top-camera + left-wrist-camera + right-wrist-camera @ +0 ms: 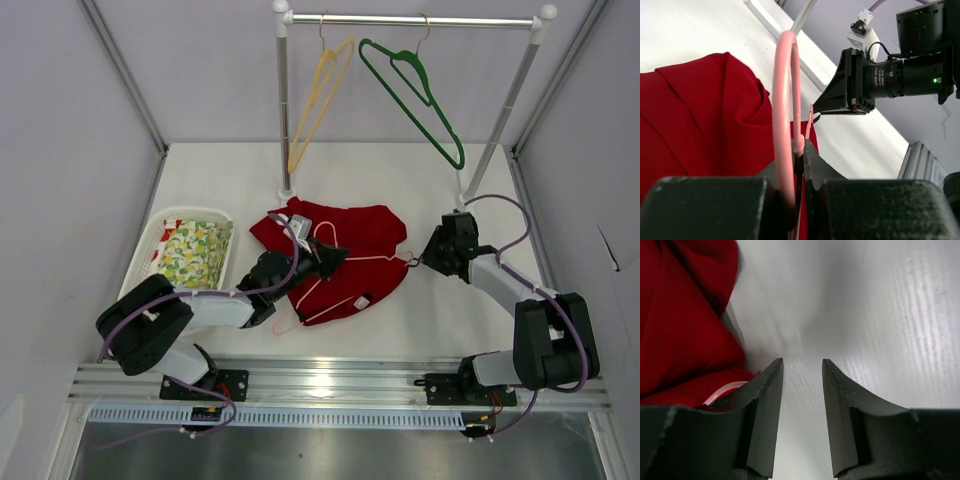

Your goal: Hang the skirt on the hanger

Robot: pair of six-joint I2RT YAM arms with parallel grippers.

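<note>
L claw (800, 161) grips hanger (784, 100) on skirt (700, 125); tag (363, 298) illegible.

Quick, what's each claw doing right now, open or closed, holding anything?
Left claw: closed on the hanger.
Right claw: open, empty.

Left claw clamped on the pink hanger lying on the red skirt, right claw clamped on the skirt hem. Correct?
Not quite. The right claw is open, with only bare table between its fingers, beside the skirt. The right wrist view shows this. The rest holds: the left claw is clamped on the pink hanger lying on the skirt.
</note>
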